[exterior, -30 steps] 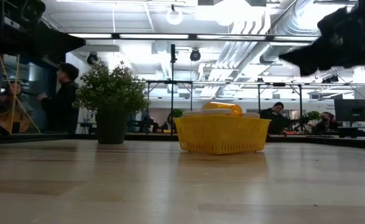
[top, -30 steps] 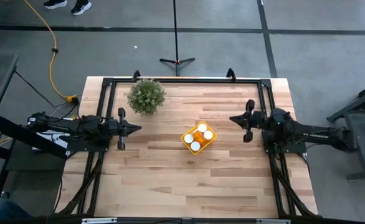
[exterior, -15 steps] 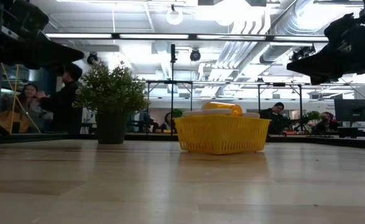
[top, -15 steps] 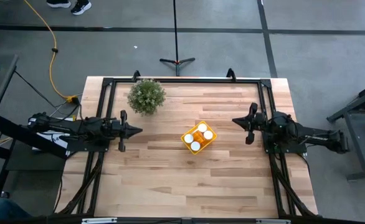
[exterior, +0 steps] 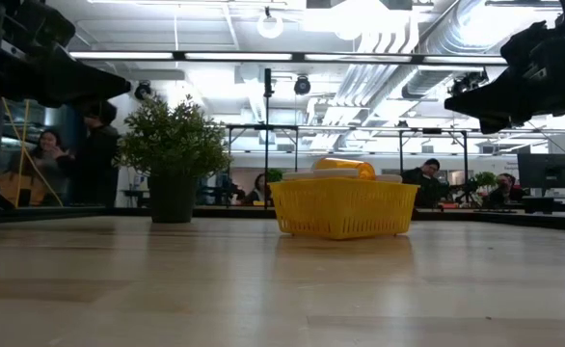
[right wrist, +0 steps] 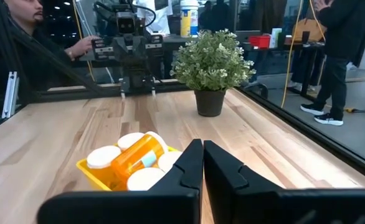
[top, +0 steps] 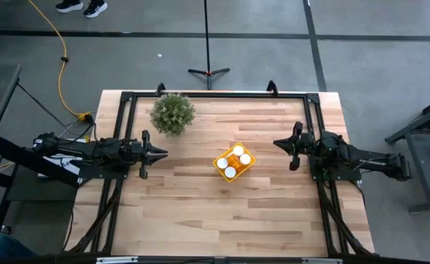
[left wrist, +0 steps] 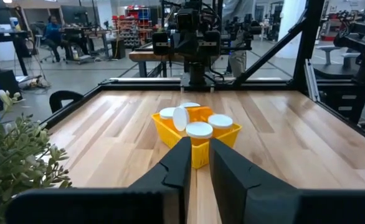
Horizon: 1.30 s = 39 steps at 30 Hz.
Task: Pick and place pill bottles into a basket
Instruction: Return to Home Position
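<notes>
The yellow basket (top: 234, 162) stands at the table's middle, resting on its base (exterior: 343, 231). Several pill bottles with white caps (left wrist: 199, 129) fill it; one orange bottle (right wrist: 136, 158) lies on its side on top of the others. My left gripper (top: 164, 152) hovers level at the table's left side, pointing at the basket, with its fingers (left wrist: 184, 163) shut to a narrow slit. My right gripper (top: 275, 141) hovers level at the right side, also facing the basket, shut (right wrist: 203, 146). Neither touches anything.
A bushy green potted plant (top: 172, 113) stands at the far left of the table, behind the left gripper. A black frame (top: 215, 95) runs along the table's far and side edges. Bare wood lies in front of the basket. People sit and stand in the room beyond (exterior: 94, 145).
My right gripper has drawn back a little toward the table's right edge and sunk slightly, then held still. The basket and bottles have not moved.
</notes>
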{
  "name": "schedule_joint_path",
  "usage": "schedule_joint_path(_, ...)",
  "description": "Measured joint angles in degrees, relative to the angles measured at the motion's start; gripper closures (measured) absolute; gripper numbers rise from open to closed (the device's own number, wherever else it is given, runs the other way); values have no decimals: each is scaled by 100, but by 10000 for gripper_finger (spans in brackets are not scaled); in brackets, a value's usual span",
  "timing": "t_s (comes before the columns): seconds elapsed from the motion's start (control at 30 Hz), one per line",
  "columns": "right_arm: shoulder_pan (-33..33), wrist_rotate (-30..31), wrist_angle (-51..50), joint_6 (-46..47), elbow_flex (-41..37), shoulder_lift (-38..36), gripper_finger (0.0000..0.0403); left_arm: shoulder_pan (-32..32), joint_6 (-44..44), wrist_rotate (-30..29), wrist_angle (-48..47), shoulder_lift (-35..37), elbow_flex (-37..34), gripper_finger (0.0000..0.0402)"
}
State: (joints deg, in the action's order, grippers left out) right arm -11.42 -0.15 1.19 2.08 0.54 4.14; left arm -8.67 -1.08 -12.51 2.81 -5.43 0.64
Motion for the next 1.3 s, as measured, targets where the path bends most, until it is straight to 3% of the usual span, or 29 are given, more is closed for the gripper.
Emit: schedule_joint_path(1.3,-2,17,-9,47,-4,0,400,0,-9,3,2,0,-4,313)
